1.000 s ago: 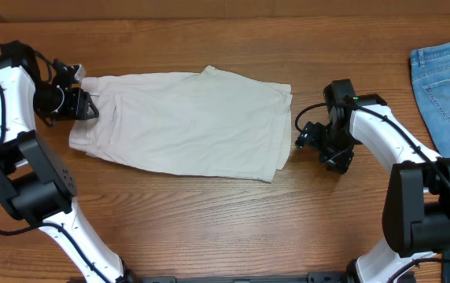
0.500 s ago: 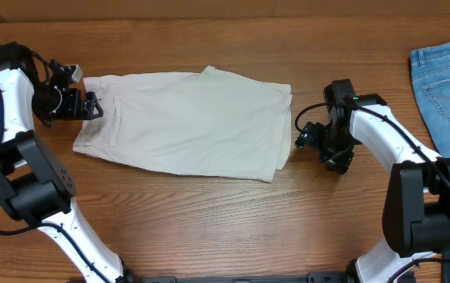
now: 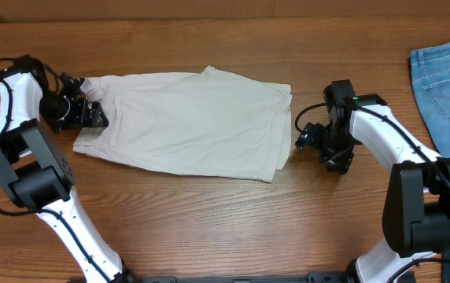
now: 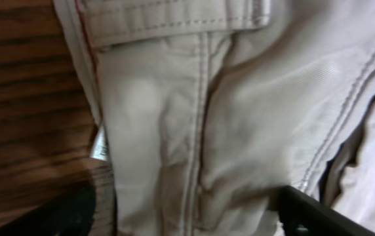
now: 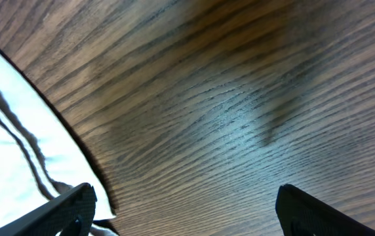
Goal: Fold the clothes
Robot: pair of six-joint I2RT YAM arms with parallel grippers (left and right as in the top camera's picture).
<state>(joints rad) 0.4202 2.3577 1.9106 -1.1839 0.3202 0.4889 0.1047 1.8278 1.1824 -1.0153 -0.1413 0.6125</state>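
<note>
**Q:** Where were the shorts (image 3: 186,126)?

**A:** They lay flat across the upper middle of the overhead frame, on a brown wooden table (image 3: 209,228). The waistband end pointed to the left and the leg hems to the right. They looked doubled lengthwise, with one layer peeking out along the right edge. A further fold, end to end, seemed to remain.

**Q:** What was the left gripper (image 3: 93,116) doing?

**A:** It sat at the upper left of the frame, right at the waistband end. In its own camera the two dark fingertips (image 4: 318,213) stood far apart in the bottom corners. Pale cloth and a stitched seam filled the space between them. The jaws were spread and pinching nothing. It was probably placed there to take hold of that end.

**Q:** And the right gripper (image 3: 304,140)?

**A:** It hovered right of centre, just beside the hems. Its fingers were also spread wide, over bare wood grain. Only a sliver of white cloth showed at the lower left of its view. Whether a finger touched that edge could not be told. It appeared to be waiting at the opposite end, so both arms could work the cloth together.

**Q:** Anything else on the table?

**A:** A pair of blue jeans (image 3: 449,86) lay at the far right edge, partly cut off. They were well apart from the shorts.
</note>
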